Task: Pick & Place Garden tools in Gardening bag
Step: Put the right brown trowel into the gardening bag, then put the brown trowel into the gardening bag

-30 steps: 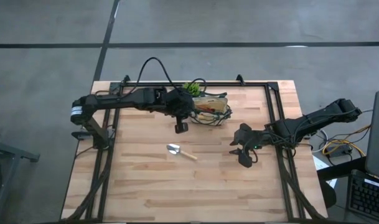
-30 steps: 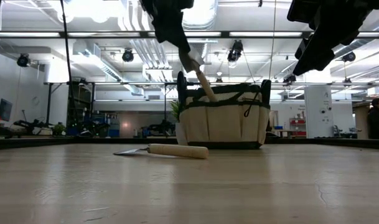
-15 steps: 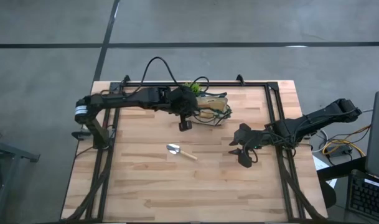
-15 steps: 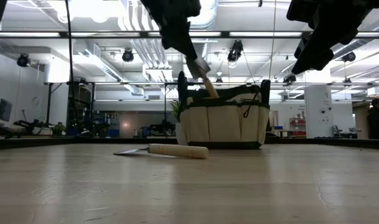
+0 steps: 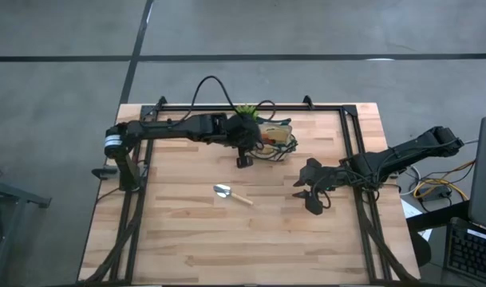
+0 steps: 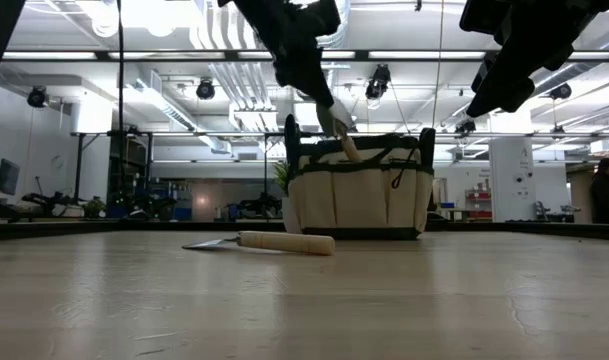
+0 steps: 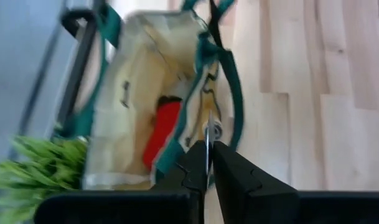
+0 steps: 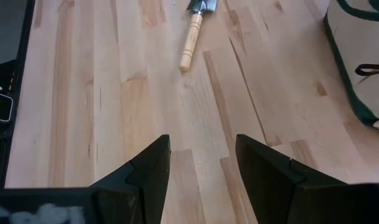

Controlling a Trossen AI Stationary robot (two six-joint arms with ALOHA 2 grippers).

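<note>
Movement: left gripper [image 5: 244,156] has shifted slightly across and down over the bag [image 5: 268,139]; in the high view it now sits at the bag's near rim.
Held tool: a wooden-handled tool [image 6: 336,130] is pinched in the left gripper; in the low view its handle now angles down into the bag's mouth, lower than before.
Left wrist detail: the fingers are pressed together on a thin metal blade edge [image 7: 207,134], directly above the bag's green-trimmed rim; a red lump [image 7: 160,132] lies inside.
Right gripper: [image 5: 312,194] unchanged, hovering well apart from the bag, fingers spread, nothing held.
Remaining tool: a trowel [image 5: 231,194] lies flat on the tabletop, between both arms.
Plant: [image 5: 246,111] just beside the bag's far end.
Task meaning: insertion is judged nearly complete; release is judged the next step, with the trowel left to collect.
</note>
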